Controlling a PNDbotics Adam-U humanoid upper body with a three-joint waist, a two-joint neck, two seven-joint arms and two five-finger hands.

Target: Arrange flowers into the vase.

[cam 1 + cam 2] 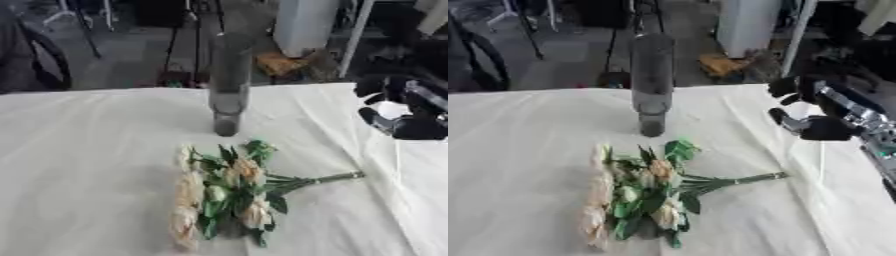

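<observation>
Judging by how things lie, we have hardly started. Our vase (229, 85), a tall clear cylinder, stands upright at the far middle of the white tablecloth (87, 165) with nothing in it that we can see. The flowers (229, 192) lie flat as one bunch on the cloth in front of the vase and apart from it, cream blooms toward our left and near side, green stems (328, 178) trailing toward the right. So everything is left to do: take the bunch, stand it up, and feed the stems into the vase mouth.

Our right hand (811, 125) hangs above the right part of the table, beyond the stem ends and touching nothing. It seems to hold nothing, and its fingers look partly curled, but it shows only as a dark shape, so we cannot tell their spread for sure. Our left hand shows in neither view.
</observation>
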